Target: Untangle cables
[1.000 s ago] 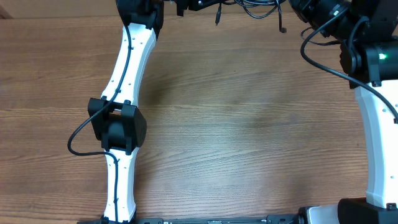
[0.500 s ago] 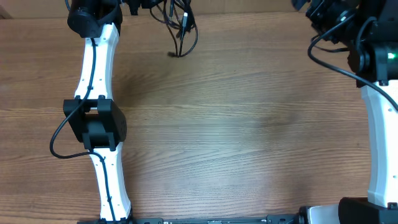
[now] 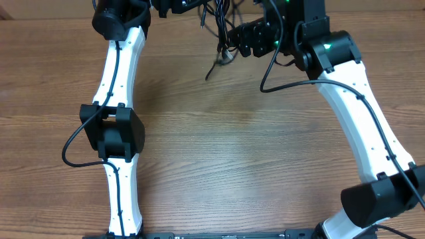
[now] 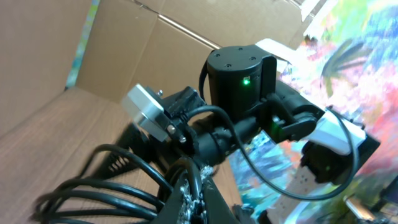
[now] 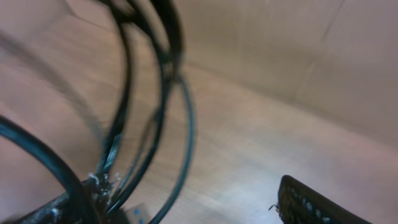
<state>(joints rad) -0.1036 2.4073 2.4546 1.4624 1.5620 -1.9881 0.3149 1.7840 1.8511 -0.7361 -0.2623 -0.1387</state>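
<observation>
Overhead view of a wooden table (image 3: 219, 153) with two white robot arms I was driving remotely. The cables (image 3: 214, 68), thin black strands in a loose bunch, hung over the table's far edge, slightly left of its middle, with one plug end dangling in the air above the wood.

The left gripper (image 3: 192, 6) sat right at that far edge, clenched on the top of the bunch. In its wrist view, the looped strands fanned out from its fingers.

What had changed: half a second before, the right arm had been out at the table's far right corner, well away from the cables. It had since swung in along the far edge, and the right gripper (image 3: 231, 46) was now just beside the hanging strands. In its wrist view, the jaws stood apart, released, with several strands blurred close against one finger (image 5: 311, 202). I could not tell whether any strand lay properly between them.

I judged this to be the approach for a second hold. The strands were still bunched together, so the untangling looked barely begun.
</observation>
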